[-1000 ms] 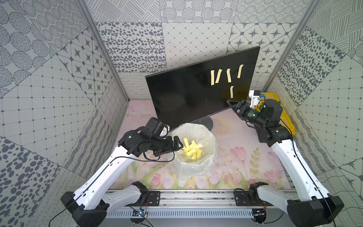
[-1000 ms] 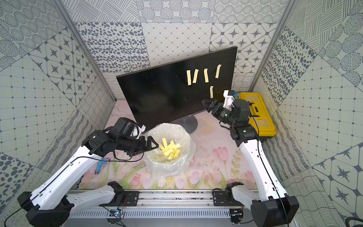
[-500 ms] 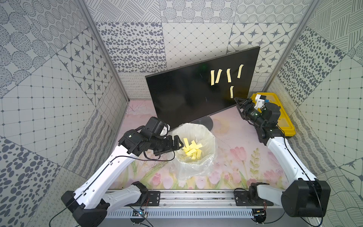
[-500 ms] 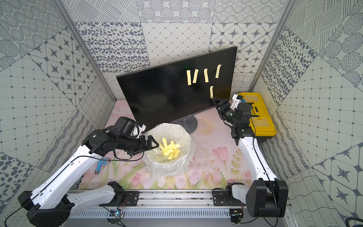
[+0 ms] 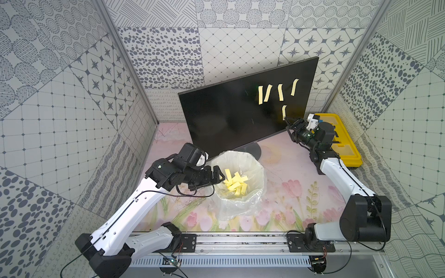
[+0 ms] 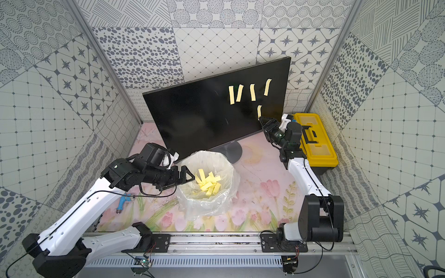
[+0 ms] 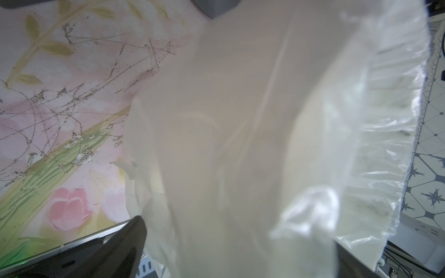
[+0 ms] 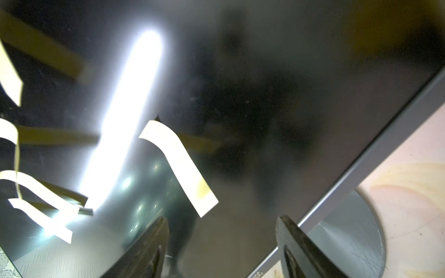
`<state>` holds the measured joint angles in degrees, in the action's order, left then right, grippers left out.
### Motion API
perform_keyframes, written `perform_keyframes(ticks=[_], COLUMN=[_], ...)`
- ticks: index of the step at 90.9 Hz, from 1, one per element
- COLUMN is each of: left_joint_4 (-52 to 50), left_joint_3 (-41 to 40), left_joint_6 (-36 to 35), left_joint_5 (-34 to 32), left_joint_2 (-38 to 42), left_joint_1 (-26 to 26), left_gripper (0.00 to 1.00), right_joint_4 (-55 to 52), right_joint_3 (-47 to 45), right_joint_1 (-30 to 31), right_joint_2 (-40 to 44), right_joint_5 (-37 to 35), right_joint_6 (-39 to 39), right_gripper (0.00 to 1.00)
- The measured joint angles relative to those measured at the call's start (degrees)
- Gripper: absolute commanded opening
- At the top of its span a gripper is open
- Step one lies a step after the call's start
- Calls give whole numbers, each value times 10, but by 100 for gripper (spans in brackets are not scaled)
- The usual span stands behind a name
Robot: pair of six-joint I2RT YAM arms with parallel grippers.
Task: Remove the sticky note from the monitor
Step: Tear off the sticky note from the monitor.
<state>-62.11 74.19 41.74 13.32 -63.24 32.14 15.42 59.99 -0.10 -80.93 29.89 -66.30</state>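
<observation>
The right hand (image 5: 292, 120) has lifted closer to the monitor (image 5: 228, 115), fingers apart though starting to narrow, tips just under the lowest sticky note (image 5: 284, 111); that strip is still stuck to the screen, lower end curling free; I judge the pinch imminent, nothing peeled yet.

Both arms are built of long white links and round black joints. Along the left arm (image 5: 134, 204) runs a thin black cable (image 5: 149, 191), which hangs in a loop near the wrist; the right arm (image 5: 344, 178) has one too. Black base plates (image 5: 189, 240) with small screws fix them on a silver rail (image 5: 240, 242). Each wrist carries a white camera mount (image 5: 313, 121). The left gripper (image 5: 220, 177) and right gripper (image 5: 292, 121) are black, with dark, scuffed fingers (image 8: 144, 250). A green light (image 5: 159, 166) shows on one joint
</observation>
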Motion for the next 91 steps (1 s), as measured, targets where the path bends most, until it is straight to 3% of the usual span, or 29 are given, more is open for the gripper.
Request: perform_keyframes(ticks=[32, 53, 91], left_joint_4=[-1, -1, -1], left_joint_3=[0, 0, 0], left_joint_6=[0, 0, 0], left_joint_5=[0, 0, 0], left_joint_2=[0, 0, 0], left_joint_1=[0, 0, 0], left_gripper=[99, 99, 99], right_joint_4=[29, 38, 59], right_joint_3=[43, 52, 52], right_joint_1=[0, 0, -2], right_joint_2=[-37, -43, -50], right_joint_5=[7, 16, 33], right_joint_6=[-13, -21, -29], right_gripper=[66, 53, 39])
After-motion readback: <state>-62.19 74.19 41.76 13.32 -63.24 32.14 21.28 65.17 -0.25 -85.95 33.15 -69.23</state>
